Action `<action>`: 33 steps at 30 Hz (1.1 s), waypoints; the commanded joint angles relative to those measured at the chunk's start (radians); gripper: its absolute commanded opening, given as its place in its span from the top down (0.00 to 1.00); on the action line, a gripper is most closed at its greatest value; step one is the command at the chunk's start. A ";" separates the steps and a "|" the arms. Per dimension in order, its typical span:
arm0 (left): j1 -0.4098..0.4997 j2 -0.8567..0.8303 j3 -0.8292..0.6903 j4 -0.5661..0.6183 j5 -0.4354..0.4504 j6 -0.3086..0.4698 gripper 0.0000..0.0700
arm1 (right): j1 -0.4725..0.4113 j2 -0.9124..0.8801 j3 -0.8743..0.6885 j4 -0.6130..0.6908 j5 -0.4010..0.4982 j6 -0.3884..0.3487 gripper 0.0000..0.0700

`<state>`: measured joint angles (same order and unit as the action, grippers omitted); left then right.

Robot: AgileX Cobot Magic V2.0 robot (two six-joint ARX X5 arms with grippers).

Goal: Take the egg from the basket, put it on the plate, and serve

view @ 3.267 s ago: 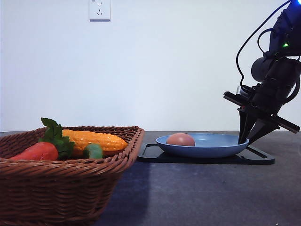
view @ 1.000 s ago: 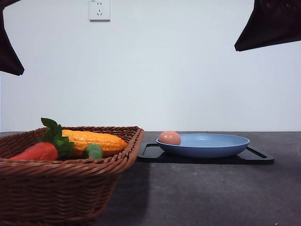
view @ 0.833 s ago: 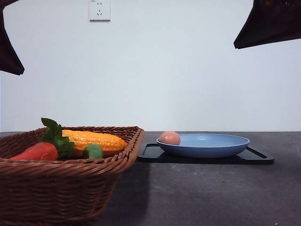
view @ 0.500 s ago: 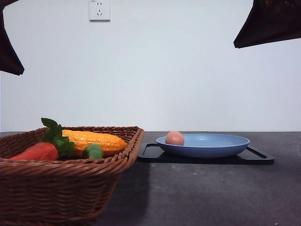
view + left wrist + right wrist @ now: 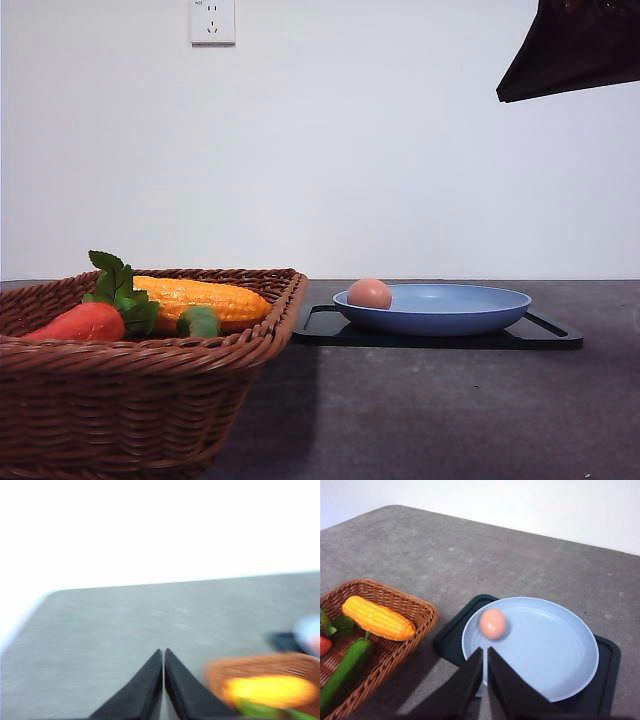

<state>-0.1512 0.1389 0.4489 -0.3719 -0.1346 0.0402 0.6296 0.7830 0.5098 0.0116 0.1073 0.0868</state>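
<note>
— At the lower left of the front view, what sits there?

— The basket (image 5: 140,385), woven brown wicker, fills that corner. Inside it lie a red-orange carrot (image 5: 80,322) with green leaves, a yellow corn cob (image 5: 200,298) and a green pepper (image 5: 198,321).

— And toward the middle?

— Just right of the basket's rim, a black tray (image 5: 545,336) lies flat on the dark table (image 5: 440,410), and the plate (image 5: 460,312) rests on it. The egg (image 5: 370,293) lies in the plate at its left side, against the raised rim.

— The upper right corner?

— A dark part of the right arm (image 5: 575,45) juts in there, high above the table.

— How do the fingers stand?

— In the left wrist view, which is blurred, the left gripper (image 5: 163,652) has its two black fingers pressed tip to tip with nothing between them. In the right wrist view the right gripper (image 5: 485,651) is likewise closed on nothing, its tips meeting over the plate's near rim, just below the egg in the picture.
</note>
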 commanded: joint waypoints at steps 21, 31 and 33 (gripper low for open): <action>0.152 -0.136 -0.404 0.088 0.067 -0.145 1.00 | 0.009 0.006 0.010 0.011 0.002 0.014 1.00; 0.152 -0.136 -0.403 0.078 0.067 -0.150 1.00 | 0.009 0.006 0.010 0.011 0.002 0.014 1.00; 0.152 -0.136 -0.403 0.078 0.067 -0.150 1.00 | 0.009 0.006 0.010 0.011 0.002 0.014 1.00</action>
<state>-0.0002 0.0044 0.0597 -0.2623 -0.0711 -0.1005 0.6296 0.7830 0.5095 0.0116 0.1074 0.0868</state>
